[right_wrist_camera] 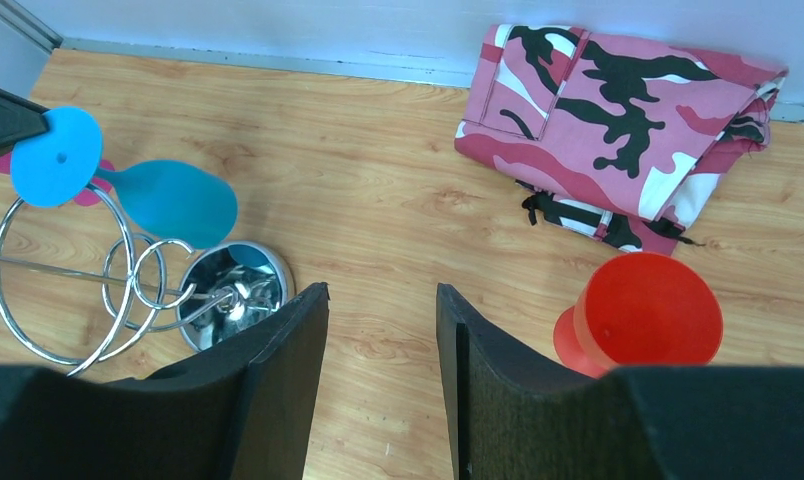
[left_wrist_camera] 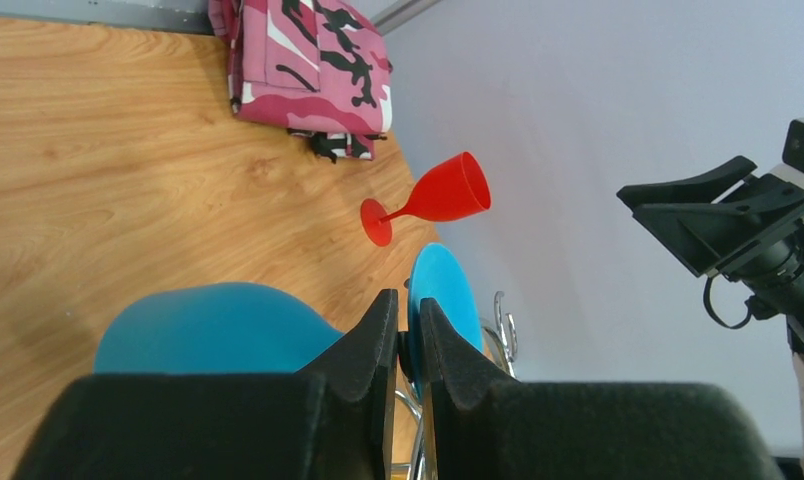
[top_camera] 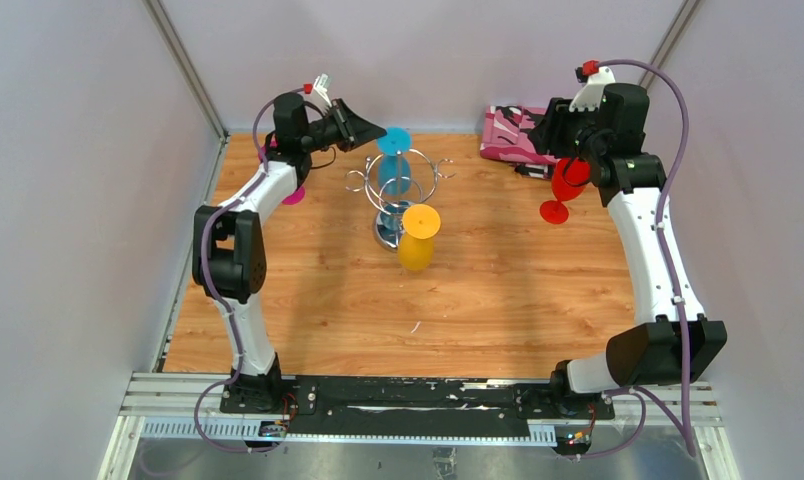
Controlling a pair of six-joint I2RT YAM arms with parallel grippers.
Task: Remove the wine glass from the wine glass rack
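The chrome wine glass rack (top_camera: pixel 398 195) stands mid-table, its mirrored base showing in the right wrist view (right_wrist_camera: pixel 233 295). A blue wine glass (top_camera: pixel 394 160) hangs upside down on it, foot up. My left gripper (left_wrist_camera: pixel 408 325) is shut on the rim of the blue glass's foot; in the top view it sits at the rack's back left (top_camera: pixel 373 132). A yellow wine glass (top_camera: pixel 418 240) hangs on the rack's near side. My right gripper (right_wrist_camera: pixel 383 300) is open and empty, raised beside a red wine glass (right_wrist_camera: pixel 643 315).
The red wine glass (top_camera: pixel 568 185) stands on the table at the back right. A folded pink camouflage cloth (top_camera: pixel 513 135) lies at the back wall. Something pink (top_camera: pixel 293 195) shows behind the left arm. Grey walls enclose the back and both sides.
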